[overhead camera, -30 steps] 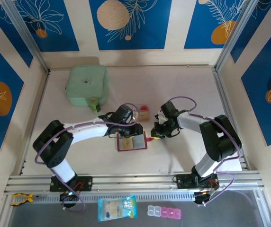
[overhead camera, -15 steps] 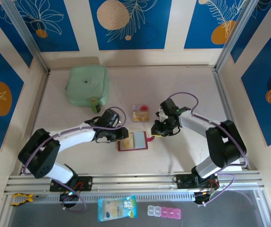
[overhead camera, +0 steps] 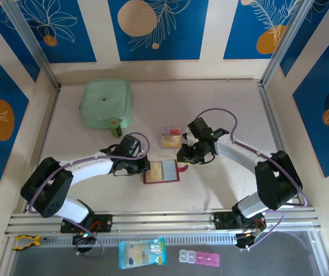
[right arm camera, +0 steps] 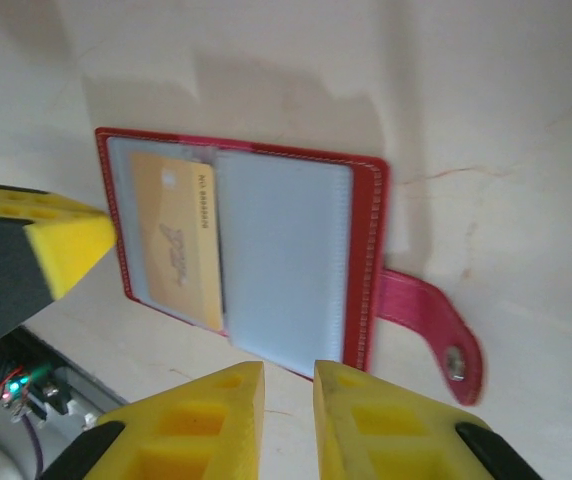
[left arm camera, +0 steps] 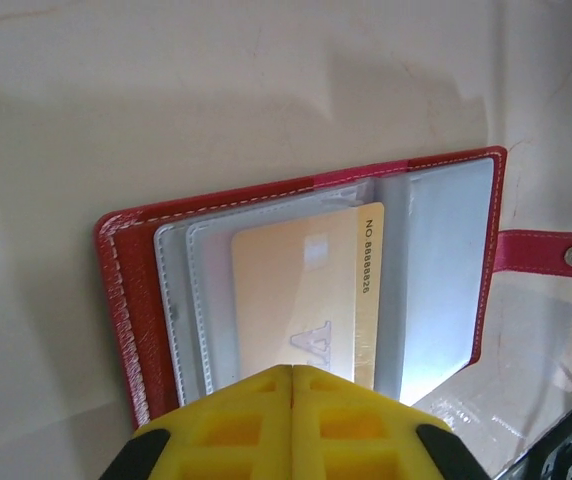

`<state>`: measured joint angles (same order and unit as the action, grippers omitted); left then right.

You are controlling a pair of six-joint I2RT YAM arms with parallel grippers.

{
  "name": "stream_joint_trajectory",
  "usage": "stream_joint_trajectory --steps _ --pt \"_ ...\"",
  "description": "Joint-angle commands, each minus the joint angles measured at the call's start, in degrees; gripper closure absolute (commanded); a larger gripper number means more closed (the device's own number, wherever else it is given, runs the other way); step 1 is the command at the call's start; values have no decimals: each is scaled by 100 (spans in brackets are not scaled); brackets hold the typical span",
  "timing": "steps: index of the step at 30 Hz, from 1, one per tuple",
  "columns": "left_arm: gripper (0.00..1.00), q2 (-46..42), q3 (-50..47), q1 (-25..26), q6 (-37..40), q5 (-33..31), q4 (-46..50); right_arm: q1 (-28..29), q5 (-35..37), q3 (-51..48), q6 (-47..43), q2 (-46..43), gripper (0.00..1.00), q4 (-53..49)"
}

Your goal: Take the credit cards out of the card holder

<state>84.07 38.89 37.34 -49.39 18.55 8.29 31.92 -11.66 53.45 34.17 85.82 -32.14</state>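
2 white arms (overhead camera: pixel 90 167) w/ black joints, purple cables (overhead camera: pixel 216 112), yellow hand pads (left arm camera: pixel 236 420)

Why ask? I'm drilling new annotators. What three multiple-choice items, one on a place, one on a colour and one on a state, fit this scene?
1. Where is the yellow-orange card?
A. In a pocket of the open card holder
B. Held up in the air
C. Leaning on the back wall

2. What colour is the closing tab?
A. Green
B. Blue
C. Red

3. How does the right gripper stand?
A. Shut on the tab
B. Fingers slightly apart, nothing between them
C. Clamped on the card

Answers:
1 A, the left wrist view shows it lying among the clear pockets.
2 C, it matches the red cover.
3 B, the right wrist view shows a bare gap between its fingers.
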Motion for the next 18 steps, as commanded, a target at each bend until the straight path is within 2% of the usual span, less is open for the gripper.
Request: stream_joint_trajectory --steps 1,18 --pt "96 109 -40 -52 54 136 -53 202 -331 182 310 240 79 251" --pt "100 152 -242 -56 105 85 34 859 -521 473 685 1238 79 818"
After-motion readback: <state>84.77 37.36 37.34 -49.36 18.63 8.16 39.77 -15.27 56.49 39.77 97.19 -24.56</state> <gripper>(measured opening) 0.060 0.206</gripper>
